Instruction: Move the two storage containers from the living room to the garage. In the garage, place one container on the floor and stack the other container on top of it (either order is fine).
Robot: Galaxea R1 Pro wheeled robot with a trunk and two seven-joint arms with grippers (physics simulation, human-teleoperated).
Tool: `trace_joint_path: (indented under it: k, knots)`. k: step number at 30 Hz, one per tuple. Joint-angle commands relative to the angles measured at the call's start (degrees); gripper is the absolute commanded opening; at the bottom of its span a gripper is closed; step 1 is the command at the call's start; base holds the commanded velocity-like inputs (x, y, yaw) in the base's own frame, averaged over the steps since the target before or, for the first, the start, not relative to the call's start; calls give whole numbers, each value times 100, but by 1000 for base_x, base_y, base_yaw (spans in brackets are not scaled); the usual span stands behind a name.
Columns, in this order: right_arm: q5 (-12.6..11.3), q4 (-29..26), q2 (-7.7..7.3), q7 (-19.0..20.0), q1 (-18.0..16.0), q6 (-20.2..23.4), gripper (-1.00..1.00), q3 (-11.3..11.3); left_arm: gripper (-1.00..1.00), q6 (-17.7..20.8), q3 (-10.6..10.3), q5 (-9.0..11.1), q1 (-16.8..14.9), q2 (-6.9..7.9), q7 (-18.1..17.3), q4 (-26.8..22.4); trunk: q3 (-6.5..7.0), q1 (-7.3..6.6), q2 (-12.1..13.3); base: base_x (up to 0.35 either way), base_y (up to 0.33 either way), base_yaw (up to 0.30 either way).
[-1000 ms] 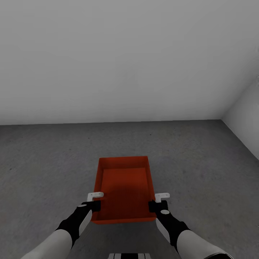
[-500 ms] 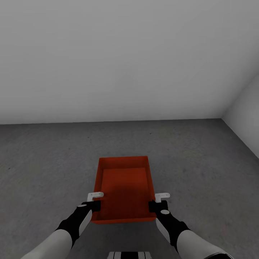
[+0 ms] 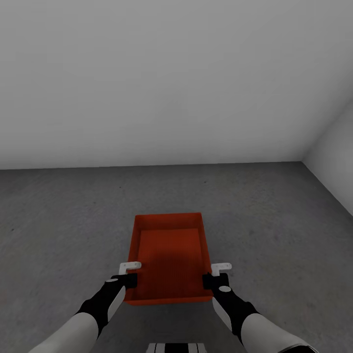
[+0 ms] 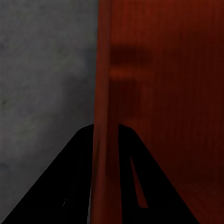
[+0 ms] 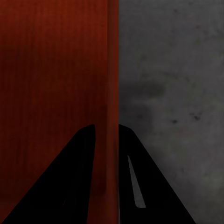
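An orange-red storage container (image 3: 169,257) is in front of me in the garage, over the dark grey concrete floor (image 3: 274,220). I cannot tell whether it rests on the floor or hangs just above it. My left gripper (image 3: 128,280) is shut on its left wall near the near corner. My right gripper (image 3: 212,280) is shut on its right wall. In the left wrist view the thin red wall (image 4: 103,93) runs between the black fingers of the left gripper (image 4: 103,140). In the right wrist view the wall (image 5: 111,70) likewise runs between the fingers of the right gripper (image 5: 106,140). The bin is empty.
A plain pale grey wall (image 3: 171,83) rises beyond the container, meeting a side wall (image 3: 338,162) at the right corner. Bare concrete spreads to the left, right and ahead of the bin.
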Motion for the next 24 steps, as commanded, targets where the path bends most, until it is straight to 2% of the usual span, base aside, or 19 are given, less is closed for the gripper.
trace_joint_path:
  k: [1, 23, 24]
  knots:
    - [-77, 19, -6, -54, -6, -33, -100, -105, -100, 42, 21, -104, 1, 127, 77, -31, -3, -1, -1, 0, 0, 0]
    - [-52, 59, -6, -47, -6, -89, -100, -97, -100, 42, 22, -104, 1, 125, 70, -28, -3, -1, -1, 0, 0, 0]
    - [-55, 61, -6, -47, -6, -89, -100, -96, 100, 44, 22, -104, 1, 125, 70, -23, -3, -1, -1, 0, 0, 0]
